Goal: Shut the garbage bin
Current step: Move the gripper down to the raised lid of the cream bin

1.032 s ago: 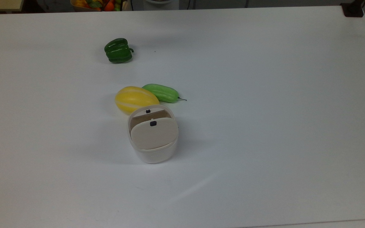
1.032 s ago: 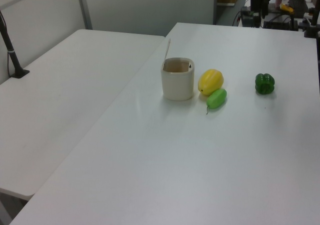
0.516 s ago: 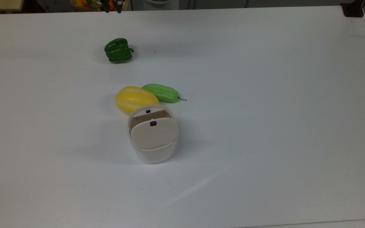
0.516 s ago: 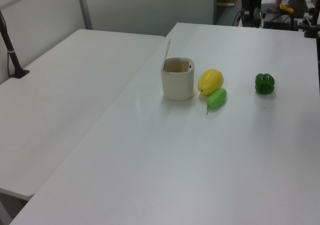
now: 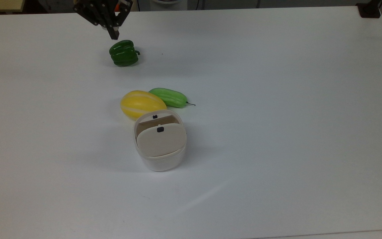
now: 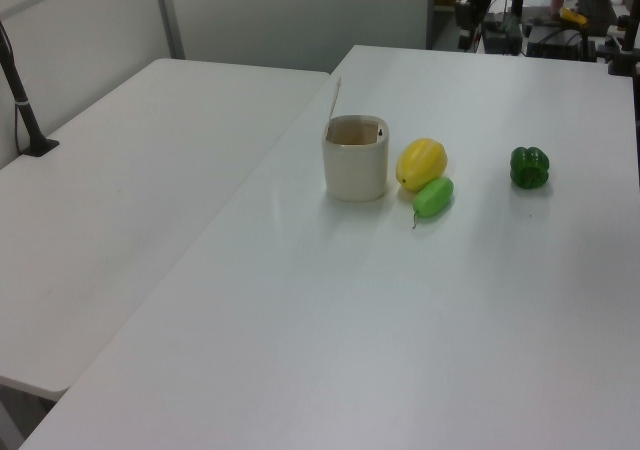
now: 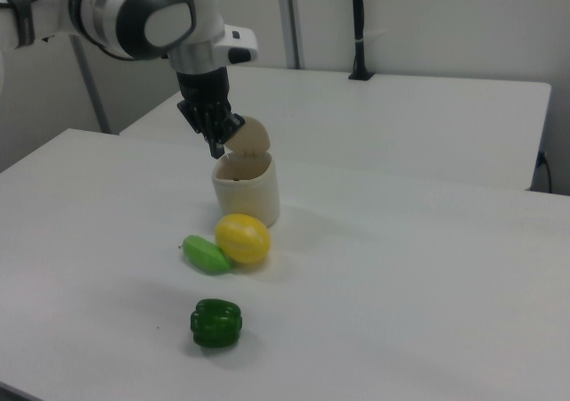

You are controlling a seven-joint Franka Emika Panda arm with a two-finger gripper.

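Note:
The garbage bin [image 5: 161, 161] is a small white tub near the middle of the table. Its beige lid [image 5: 161, 142] stands raised, and the brown inside shows behind it. A small black button sits on the lid. In the left view the bin [image 6: 355, 173] is open at the top, with the lid [image 6: 335, 98] upright on its left rim. My gripper [image 5: 114, 34] hangs at the top view's upper left, high above the table, fingers together and holding nothing. In the right view the gripper [image 7: 216, 146] overlaps the left edge of the lid [image 7: 252, 137].
A yellow melon [image 5: 141, 104] lies against the bin's far side, touching a light green cucumber [image 5: 169, 97]. A green pepper [image 5: 123, 53] sits farther back. A second white table [image 6: 150, 170] adjoins on the left view's left. A black clamp [image 5: 370, 10] holds the far right corner.
My gripper has come into the top view from the upper edge and moved farther over the table. The bin, its lid and the vegetables have not moved.

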